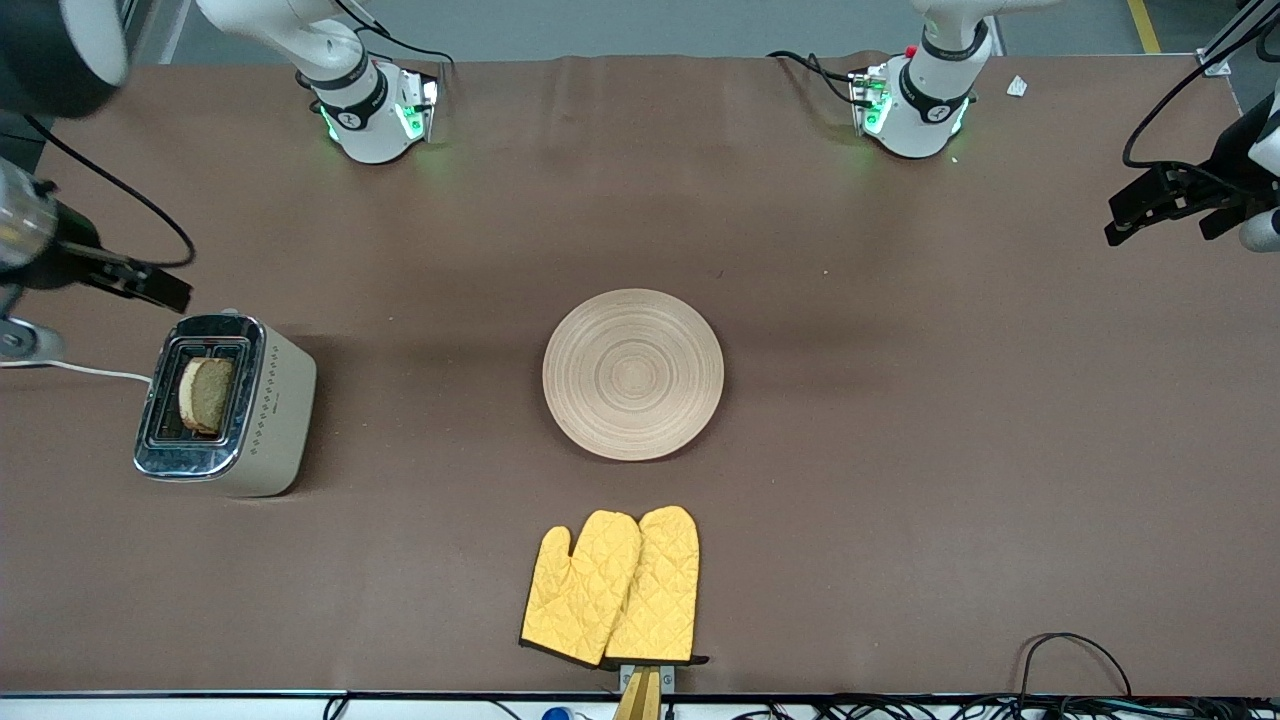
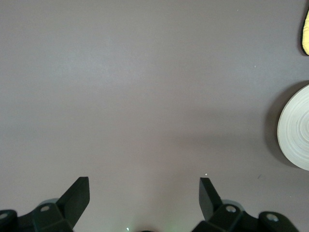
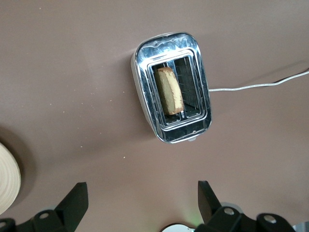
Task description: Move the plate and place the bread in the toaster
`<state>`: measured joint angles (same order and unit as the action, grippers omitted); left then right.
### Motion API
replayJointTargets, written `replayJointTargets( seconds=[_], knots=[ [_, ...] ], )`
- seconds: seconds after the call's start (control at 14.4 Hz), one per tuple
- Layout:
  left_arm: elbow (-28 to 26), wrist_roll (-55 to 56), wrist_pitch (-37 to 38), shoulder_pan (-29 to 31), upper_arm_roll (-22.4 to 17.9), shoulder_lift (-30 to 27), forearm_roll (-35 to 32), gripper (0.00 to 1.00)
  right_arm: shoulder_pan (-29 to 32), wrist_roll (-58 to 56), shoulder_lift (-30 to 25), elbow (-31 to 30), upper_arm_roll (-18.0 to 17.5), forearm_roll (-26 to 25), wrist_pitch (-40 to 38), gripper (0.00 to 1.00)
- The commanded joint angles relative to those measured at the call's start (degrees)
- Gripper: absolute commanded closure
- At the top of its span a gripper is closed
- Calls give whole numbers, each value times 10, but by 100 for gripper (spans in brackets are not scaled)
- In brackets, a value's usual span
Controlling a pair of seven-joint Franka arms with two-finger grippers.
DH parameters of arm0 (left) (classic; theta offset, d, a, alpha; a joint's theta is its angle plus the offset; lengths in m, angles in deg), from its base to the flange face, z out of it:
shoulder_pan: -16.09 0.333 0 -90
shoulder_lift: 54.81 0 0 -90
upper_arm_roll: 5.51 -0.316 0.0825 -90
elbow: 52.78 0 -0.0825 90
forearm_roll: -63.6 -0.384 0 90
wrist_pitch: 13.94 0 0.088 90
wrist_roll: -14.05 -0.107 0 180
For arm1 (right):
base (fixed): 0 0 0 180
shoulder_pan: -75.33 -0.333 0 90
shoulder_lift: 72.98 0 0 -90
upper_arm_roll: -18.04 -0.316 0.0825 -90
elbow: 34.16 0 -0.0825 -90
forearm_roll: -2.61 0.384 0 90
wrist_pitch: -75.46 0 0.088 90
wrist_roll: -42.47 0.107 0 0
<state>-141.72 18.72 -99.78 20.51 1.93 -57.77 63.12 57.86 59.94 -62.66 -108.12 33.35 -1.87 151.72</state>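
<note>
The tan wooden plate [image 1: 632, 373] lies flat at the middle of the table with nothing on it; its rim also shows in both wrist views [image 2: 295, 128] [image 3: 7, 178]. The cream toaster [image 1: 225, 405] [image 3: 171, 87] stands at the right arm's end of the table. The bread [image 1: 207, 394] [image 3: 169, 91] stands in one of its slots, its top edge sticking out. My right gripper [image 1: 150, 283] [image 3: 142, 195] hangs open and empty over the bare table beside the toaster. My left gripper [image 1: 1150, 207] [image 2: 143, 193] waits open and empty over the left arm's end.
Two yellow oven mitts [image 1: 615, 590] [image 2: 305, 29] lie near the table's front edge, nearer to the front camera than the plate. The toaster's white cord [image 1: 75, 370] [image 3: 251, 86] runs off the table's end. Black cables [image 1: 1075, 660] lie along the front edge.
</note>
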Motion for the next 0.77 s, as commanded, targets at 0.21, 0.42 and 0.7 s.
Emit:
replayJointTargets(
  seconds=[0.21,0.42,0.7],
  knots=[
    [-5,-24,-2,-1,1,-11,3,0,73,-105,-207,-299,-4,43,166,0],
    [-5,-30,-3,-1,9,-11,1,0,92,-119,-252,-372,-3,43,212,0],
    [-4,-32,-3,-1,12,-10,1,0,89,-119,-253,-368,-5,36,212,0]
  ],
)
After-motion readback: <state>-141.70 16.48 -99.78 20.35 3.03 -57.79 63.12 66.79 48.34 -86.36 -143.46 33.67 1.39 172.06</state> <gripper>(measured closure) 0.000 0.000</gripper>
